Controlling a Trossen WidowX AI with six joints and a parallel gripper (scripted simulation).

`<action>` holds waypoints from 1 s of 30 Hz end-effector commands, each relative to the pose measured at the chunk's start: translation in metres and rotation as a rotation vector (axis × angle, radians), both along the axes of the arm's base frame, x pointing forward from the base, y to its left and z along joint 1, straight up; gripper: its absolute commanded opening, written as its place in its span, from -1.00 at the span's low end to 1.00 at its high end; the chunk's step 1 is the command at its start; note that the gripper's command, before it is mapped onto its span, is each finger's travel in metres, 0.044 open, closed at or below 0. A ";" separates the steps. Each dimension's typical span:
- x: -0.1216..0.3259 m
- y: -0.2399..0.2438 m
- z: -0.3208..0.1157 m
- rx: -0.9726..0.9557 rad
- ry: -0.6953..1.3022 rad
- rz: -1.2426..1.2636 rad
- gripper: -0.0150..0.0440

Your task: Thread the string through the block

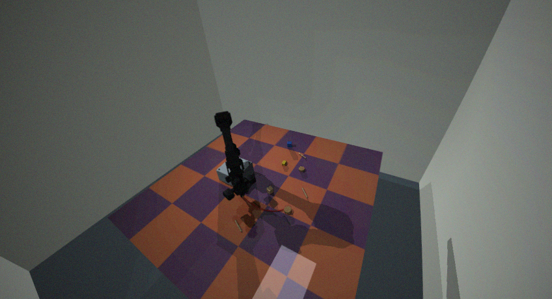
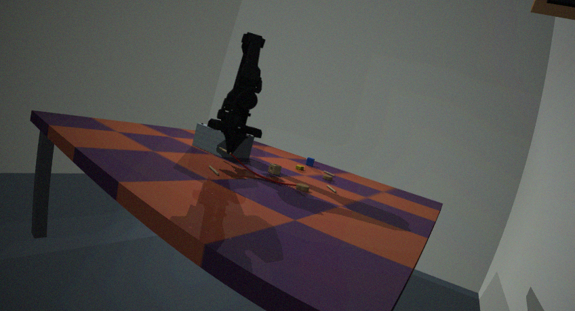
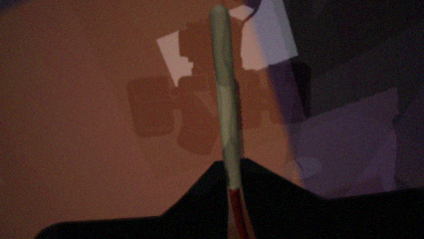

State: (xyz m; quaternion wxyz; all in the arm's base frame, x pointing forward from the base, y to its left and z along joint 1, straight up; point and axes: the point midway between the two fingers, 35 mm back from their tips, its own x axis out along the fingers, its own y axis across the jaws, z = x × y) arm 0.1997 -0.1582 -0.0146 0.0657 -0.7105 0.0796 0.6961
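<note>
pale stick [image 2: 223, 150] [image 3: 226, 100] gripped, red string [image 1: 271, 210] [image 2: 258, 175] [image 3: 238, 211] trailing, holed block [image 1: 269, 189] [image 2: 274, 169] upright, round button [image 1: 288, 210] [image 2: 302, 187] flat

The wooden block [image 1: 269, 189] [image 2: 274, 169] and button [image 1: 287, 210] [image 2: 302, 188] are standing out of the way, bare tabletop [image 1: 340, 214] [image 2: 342, 247] lying beyond them.

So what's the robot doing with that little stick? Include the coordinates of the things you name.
The robot's gripper [image 1: 242, 195] [image 2: 230, 152] [image 3: 232, 168] is holding the thin stick [image 2: 223, 150] [image 3: 226, 100] by the end where the red string [image 1: 267, 210] [image 2: 258, 175] [image 3: 238, 214] starts. The string runs to the round wooden button [image 1: 288, 210] [image 2: 302, 188]. The stick isn't through the block [image 1: 269, 189] [image 2: 274, 169] yet; that part is still to do.
</note>
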 end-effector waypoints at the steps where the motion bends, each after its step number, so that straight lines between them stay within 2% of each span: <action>1: 0.000 0.000 0.006 -0.002 -0.002 0.000 -0.49; 30: 0.011 0.001 0.033 0.017 0.037 -0.001 -0.49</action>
